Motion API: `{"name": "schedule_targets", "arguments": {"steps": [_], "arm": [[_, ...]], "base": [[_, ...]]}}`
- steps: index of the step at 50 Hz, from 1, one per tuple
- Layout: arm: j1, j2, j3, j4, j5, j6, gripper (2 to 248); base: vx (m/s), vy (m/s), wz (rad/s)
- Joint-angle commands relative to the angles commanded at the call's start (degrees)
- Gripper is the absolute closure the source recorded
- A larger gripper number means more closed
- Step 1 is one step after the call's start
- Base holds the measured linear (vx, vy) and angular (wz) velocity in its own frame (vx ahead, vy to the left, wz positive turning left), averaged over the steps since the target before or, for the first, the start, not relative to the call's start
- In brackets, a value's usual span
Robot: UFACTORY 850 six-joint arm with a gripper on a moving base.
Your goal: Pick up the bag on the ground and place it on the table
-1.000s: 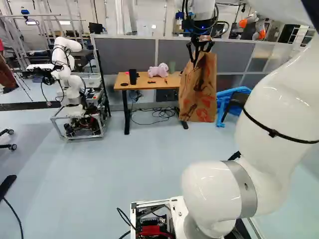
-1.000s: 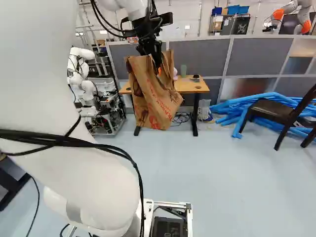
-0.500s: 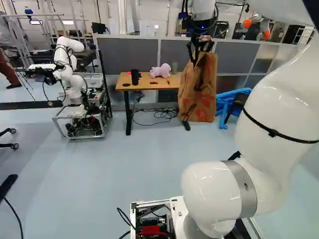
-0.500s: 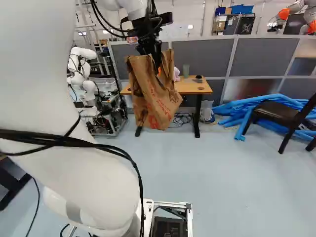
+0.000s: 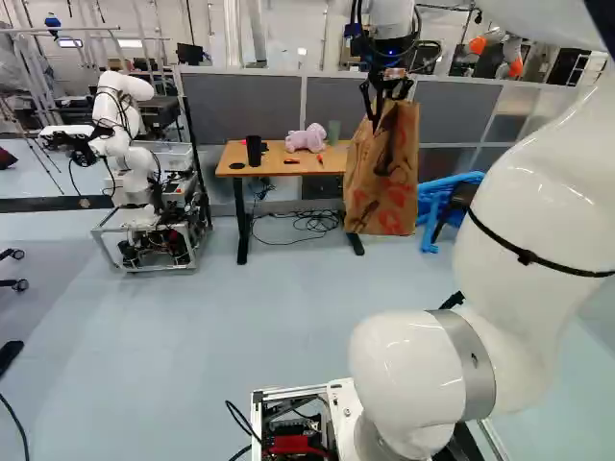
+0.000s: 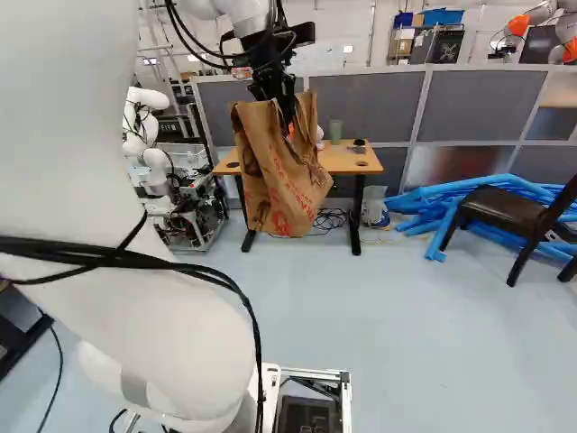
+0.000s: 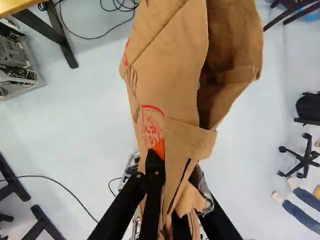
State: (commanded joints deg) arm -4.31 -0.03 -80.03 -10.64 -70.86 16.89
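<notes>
**Bag Aloft, Table Yet to Be Reached**

From where I stand, this looks like the carrying step. The paper bag (image 5: pixel 382 182) hangs clear of the floor (image 5: pixel 288 307), upper right of centre in the left base view, upper left of centre in the right. The claw (image 7: pixel 176 175) is clamped on its crumpled upper part, one finger each side. The wooden table (image 5: pixel 274 167) stands beyond it, upper middle of the left base view.

Next, I'd say, comes a lift so the bag's bottom clears the tabletop edge, then an advance and gentle lowering, avoiding the pink toy (image 5: pixel 307 138) and black cup (image 5: pixel 254 151), before letting go.
</notes>
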Motion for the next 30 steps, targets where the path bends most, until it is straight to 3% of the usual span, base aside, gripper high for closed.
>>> {"name": "schedule_targets", "arguments": {"steps": [30], "arm": [[0.0,0.0,0.0,0.0,0.0,0.0,229]], "base": [[0.117,-0.136,0.007]]}}
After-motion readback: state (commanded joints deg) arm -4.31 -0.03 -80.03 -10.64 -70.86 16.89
